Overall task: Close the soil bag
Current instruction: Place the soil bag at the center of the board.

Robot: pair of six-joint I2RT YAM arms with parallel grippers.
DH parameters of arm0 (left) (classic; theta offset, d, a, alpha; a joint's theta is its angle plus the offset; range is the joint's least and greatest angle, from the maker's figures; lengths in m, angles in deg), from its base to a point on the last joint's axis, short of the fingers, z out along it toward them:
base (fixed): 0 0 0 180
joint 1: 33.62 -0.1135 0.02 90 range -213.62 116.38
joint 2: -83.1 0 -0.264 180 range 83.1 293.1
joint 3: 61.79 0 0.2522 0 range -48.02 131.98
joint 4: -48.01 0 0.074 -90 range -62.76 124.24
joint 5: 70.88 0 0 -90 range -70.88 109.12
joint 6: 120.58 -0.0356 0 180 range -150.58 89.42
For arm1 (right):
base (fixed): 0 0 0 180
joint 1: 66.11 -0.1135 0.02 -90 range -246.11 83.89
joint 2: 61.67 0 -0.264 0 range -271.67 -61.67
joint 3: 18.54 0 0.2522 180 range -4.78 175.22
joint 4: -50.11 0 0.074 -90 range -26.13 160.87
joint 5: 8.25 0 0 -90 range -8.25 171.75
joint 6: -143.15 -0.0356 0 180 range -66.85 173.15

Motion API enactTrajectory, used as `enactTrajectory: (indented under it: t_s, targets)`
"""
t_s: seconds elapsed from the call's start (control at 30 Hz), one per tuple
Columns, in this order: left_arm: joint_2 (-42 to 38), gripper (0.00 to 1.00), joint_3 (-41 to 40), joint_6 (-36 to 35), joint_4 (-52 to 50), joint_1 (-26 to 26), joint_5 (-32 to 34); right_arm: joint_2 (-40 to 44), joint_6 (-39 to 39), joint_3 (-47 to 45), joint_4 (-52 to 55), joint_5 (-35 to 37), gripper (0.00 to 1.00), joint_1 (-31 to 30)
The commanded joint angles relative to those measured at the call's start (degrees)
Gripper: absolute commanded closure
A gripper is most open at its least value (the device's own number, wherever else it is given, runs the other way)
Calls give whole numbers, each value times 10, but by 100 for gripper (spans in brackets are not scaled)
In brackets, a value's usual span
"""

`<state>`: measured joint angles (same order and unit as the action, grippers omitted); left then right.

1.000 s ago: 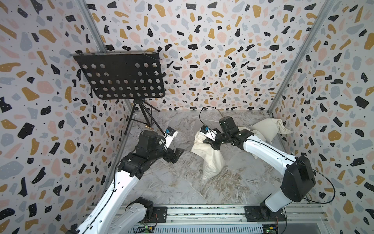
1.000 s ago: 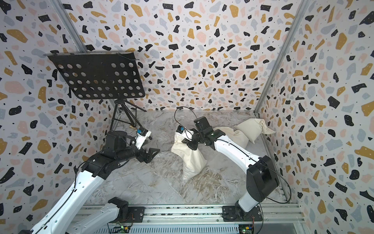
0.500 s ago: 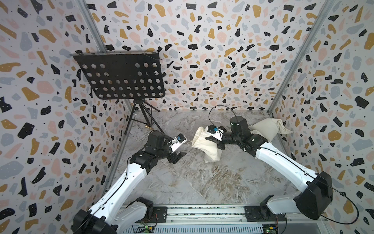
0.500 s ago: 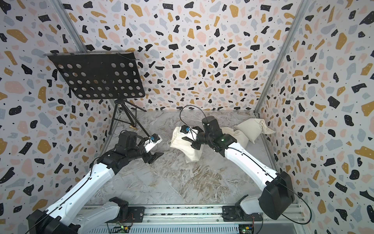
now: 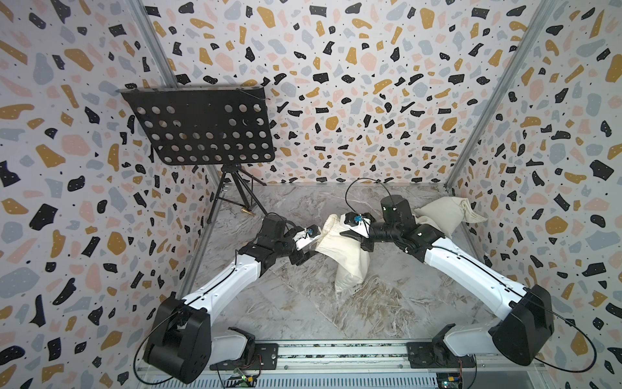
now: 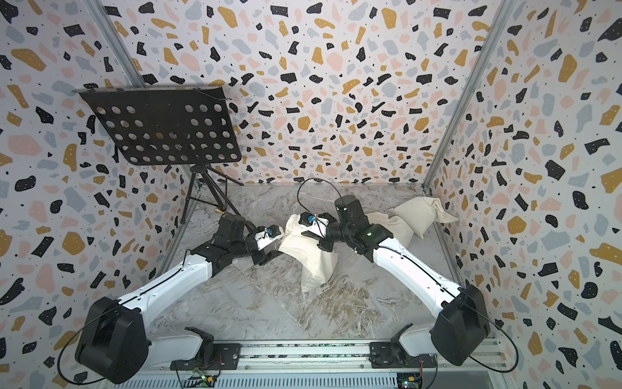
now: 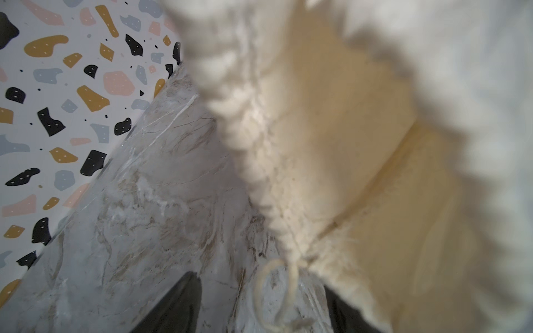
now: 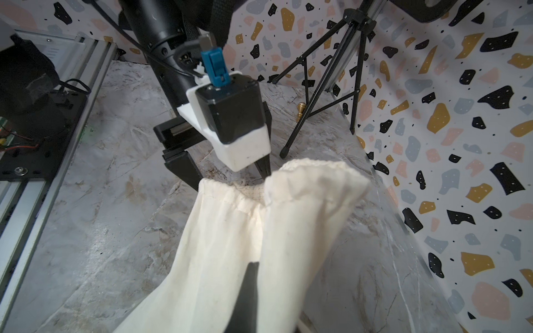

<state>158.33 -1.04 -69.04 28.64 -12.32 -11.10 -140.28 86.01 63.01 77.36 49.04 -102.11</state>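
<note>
Soil bag point(image 5: 348, 251) mid-frame in both top views, hanging from clenched right gripper point(image 5: 356, 239), bottom seemingly on floor point(image 5: 303, 310). Soft, floppy, bottom-heavy cloth. Left gripper point(image 5: 308, 250) jaws apart around cord loop point(image 7: 277, 291); pinch cord there.

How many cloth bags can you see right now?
3: the soil bag mid-table; a stuffed sack in the far right corner; a limp bag beside that sack, partly hidden behind the right arm.
</note>
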Motion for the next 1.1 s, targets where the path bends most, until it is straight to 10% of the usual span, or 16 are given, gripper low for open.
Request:
enactTrajectory:
  t_s: [0.0, 0.23, 0.63, 1.07]
  targets:
    - [24, 38, 31, -11, 38, 2, -48, 33, 10, 11, -25, -14, 100, 1]
    - [37, 100, 80, -7, -16, -30, -108, 39, 30, -2, -22, 42, 100, 6]
    - [-102, 100, 136, 80, -48, -40, -17, -11, -17, -53, -153, 131, 99, 68]
    - [-47, 100, 306, 392, -141, -24, 25, 70, -112, -62, -181, 96, 45, 34]
